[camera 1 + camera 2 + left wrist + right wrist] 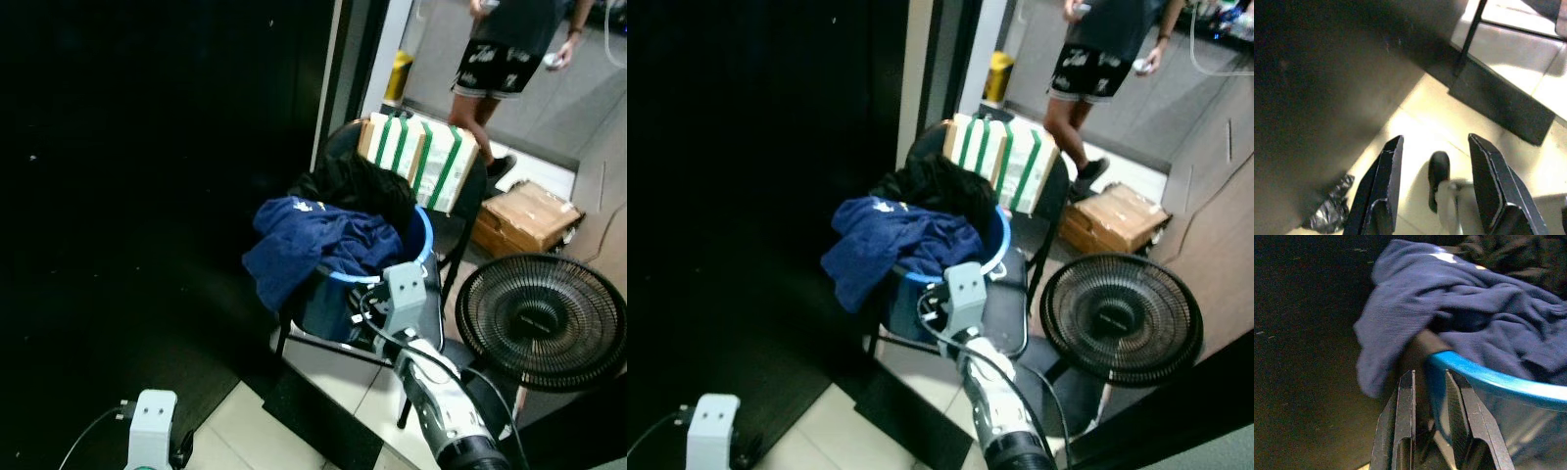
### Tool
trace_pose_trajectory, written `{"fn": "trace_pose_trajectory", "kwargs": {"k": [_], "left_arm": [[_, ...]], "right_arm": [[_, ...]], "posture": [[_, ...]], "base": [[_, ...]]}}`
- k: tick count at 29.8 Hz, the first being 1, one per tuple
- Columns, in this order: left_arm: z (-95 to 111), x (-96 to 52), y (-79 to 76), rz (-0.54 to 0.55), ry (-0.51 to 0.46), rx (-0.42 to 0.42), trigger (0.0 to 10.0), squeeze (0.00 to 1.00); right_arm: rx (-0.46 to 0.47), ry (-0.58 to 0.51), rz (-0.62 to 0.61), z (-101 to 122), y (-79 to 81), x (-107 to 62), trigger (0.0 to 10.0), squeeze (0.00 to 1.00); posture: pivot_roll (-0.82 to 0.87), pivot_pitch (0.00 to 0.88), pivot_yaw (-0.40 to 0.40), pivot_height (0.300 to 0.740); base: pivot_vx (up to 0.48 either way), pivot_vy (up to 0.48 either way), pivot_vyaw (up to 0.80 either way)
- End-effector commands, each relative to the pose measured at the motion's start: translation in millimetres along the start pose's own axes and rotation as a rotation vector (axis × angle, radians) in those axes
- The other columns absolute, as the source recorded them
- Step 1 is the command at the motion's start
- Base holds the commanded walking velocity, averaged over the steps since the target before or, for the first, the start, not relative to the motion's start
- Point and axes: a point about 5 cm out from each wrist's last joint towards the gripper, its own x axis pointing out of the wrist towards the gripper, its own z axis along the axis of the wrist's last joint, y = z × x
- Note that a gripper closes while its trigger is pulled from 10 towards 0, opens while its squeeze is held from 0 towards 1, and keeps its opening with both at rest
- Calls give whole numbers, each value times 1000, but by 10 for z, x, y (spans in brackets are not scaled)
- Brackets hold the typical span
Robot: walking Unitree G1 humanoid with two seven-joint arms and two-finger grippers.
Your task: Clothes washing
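A blue basin [423, 240] heaped with clothes stands on a black chair [460, 230]. A navy garment [304, 240] spills over the basin's left side, and dark clothing [353, 181] lies behind it. My right gripper [1428, 377] is at the basin's near rim [1488, 382]. Its two fingers stand close together with nothing between them. The navy garment [1449, 308] hangs just beyond the fingertips. My left arm [152, 416] hangs low at the left. Its gripper [1435, 138] is open over the tiled floor with nothing between the fingers.
A green-and-white striped box [421, 157] leans on the chair back. A black floor fan [544, 318] stands close on the right, with a cardboard box [524, 215] behind it. A person [500, 59] stands in the doorway. The left side is dark. A black mat [1498, 98] lies under the chair.
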Motion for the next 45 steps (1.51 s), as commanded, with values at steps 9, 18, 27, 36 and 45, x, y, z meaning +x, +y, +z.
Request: {"fn": "trace_pose_trajectory", "kwargs": {"k": [9, 18, 27, 36, 45], "left_arm": [[74, 103, -103, -30, -21, 17, 10000, 0], [137, 147, -161, -50, -59, 6, 10000, 0], [335, 238, -297, -130, -112, 57, 10000, 0], [319, 247, -386, -195, -109, 101, 10000, 0], [273, 212, -444, -226, -126, 101, 10000, 0]], "right_arm": [[-3, 16, -9, -61, -23, -24, 10000, 0], [2, 10, -17, -59, -28, -23, 10000, 0], [3, 14, -11, -74, -11, -19, 10000, 0], [5, 24, -6, -124, 7, -54, 10000, 0], [4, 30, -11, -141, -7, -81, 10000, 0]], "posture": [[57, 46, -57, 740], [56, 45, -51, 740], [56, 44, -56, 740], [69, 68, -59, 740], [71, 85, -50, 740]], "base": [[0, 0, 0], [0, 0, 0], [0, 0, 0], [0, 0, 0], [0, 0, 0]]}}
